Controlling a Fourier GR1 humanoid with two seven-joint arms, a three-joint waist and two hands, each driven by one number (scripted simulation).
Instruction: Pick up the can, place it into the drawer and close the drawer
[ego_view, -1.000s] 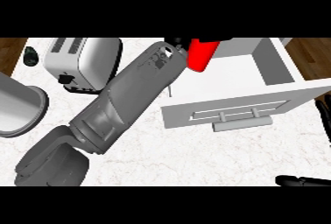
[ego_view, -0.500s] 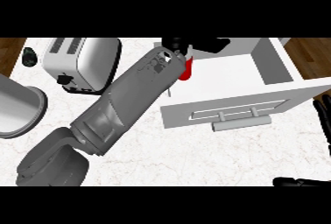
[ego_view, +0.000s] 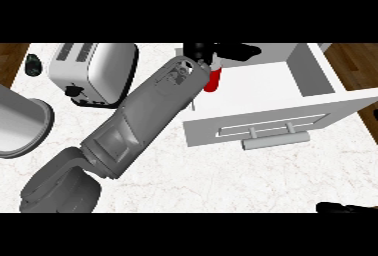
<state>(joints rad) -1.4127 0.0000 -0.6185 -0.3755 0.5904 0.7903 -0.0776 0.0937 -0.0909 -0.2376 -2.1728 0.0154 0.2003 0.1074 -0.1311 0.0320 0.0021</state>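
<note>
I have the left hand (ego_view: 221, 51) stretched far across the white marbled surface (ego_view: 221, 180), its grey forearm running diagonally from the lower left up toward twelve o'clock. The black fingers are curled round the top of the red can (ego_view: 212, 80), which hangs below the hand at the left inner edge of the open white drawer (ego_view: 325, 107); only the lower part of the can shows, the rest hidden by the wrist and fingers. I cannot tell whether the can touches the drawer's floor. The drawer stands pulled out at about two o'clock, its front panel with the handle (ego_view: 275, 142) facing me. At ten o'clock a silver toaster (ego_view: 92, 70) sits on the surface, with a small dark object (ego_view: 33, 64) just beyond it near the surface's left edge. A large grey cylindrical pot (ego_view: 18, 122) is at nine o'clock, partly cut by the view's border. My right hand (ego_view: 343, 207) barely shows at five o'clock, a dark sliver; I cannot tell how its fingers are set.
</note>
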